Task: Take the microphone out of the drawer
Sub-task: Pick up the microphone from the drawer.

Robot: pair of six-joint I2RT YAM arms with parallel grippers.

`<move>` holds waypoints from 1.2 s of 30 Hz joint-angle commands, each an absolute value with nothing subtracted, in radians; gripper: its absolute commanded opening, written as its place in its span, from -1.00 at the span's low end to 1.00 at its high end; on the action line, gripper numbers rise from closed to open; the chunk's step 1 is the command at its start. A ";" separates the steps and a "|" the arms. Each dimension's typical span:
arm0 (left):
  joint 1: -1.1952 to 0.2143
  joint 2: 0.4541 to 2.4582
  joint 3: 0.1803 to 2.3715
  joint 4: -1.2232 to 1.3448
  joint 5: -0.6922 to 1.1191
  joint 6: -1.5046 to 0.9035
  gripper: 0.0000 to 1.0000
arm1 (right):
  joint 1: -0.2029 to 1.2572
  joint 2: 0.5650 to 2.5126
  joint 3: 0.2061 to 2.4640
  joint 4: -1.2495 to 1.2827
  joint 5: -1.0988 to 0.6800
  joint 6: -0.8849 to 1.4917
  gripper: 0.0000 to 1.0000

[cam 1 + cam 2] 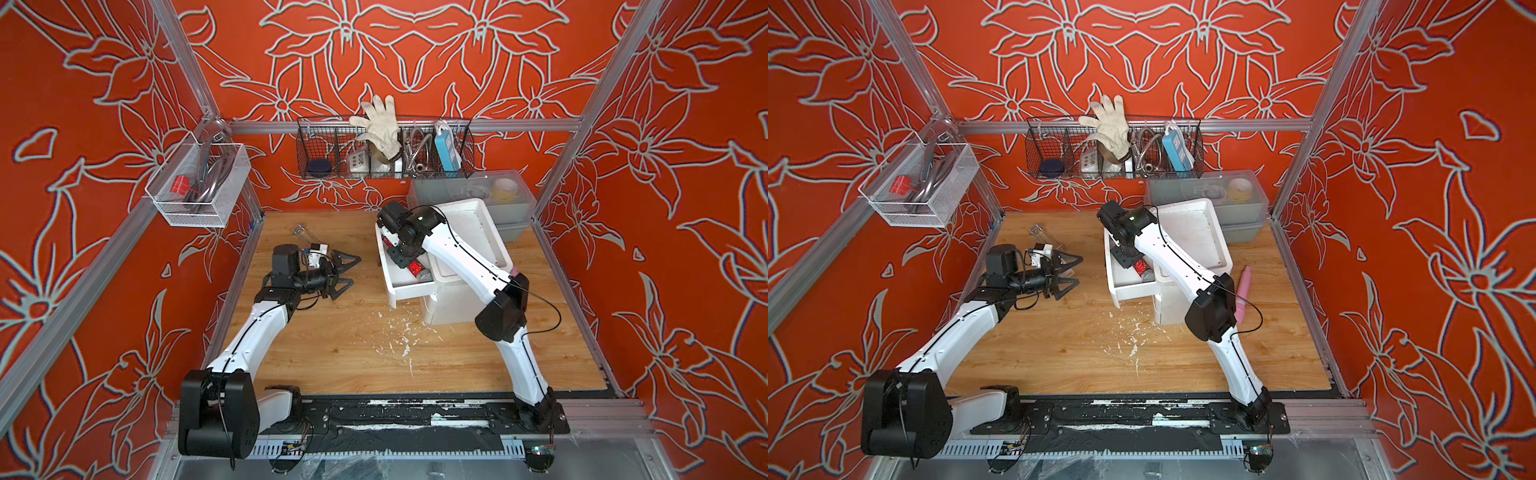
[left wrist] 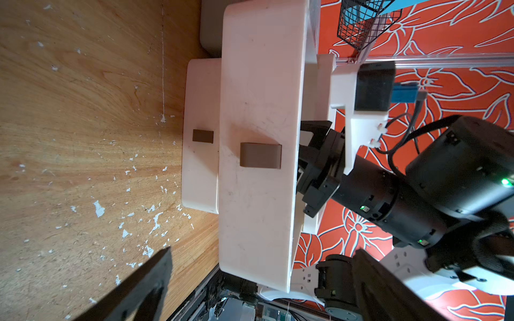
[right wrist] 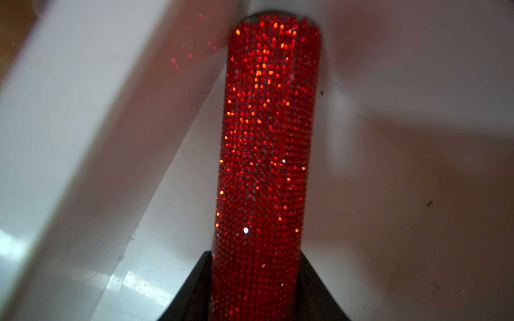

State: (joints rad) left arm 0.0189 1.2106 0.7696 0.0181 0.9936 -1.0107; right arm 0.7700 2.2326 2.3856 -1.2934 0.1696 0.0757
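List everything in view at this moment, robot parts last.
microphone: 1, red glitter with silver head, lying in the open drawer
drawer: 1, white, pulled out of the unit
unit: 1, white, table, right of centre
bins: 2, clear grey, behind the unit
pink object: 1, pink, table, right of the unit
tube: 1, clear, table, far left
flakes: many, white, scattered mid-table
wire basket: 1, black, back rail; holds glove, hose, blue power strip
mesh basket: 1, white, left wall; red item inside
table: 1, wood
left hand: 1, black, open, above the table left of the drawer
right hand: 1, black, in the drawer, fingers against both sides of the microphone
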 commanded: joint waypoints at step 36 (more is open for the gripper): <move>0.018 1.186 0.762 0.040 1.014 -1.011 1.00 | 0.685 1.808 2.218 -0.945 0.021 0.198 -1.00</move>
State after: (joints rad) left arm 0.0189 1.2091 0.7696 0.0246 1.0008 -1.0142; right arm 0.7162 1.8523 2.2520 -1.0279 0.0364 0.1764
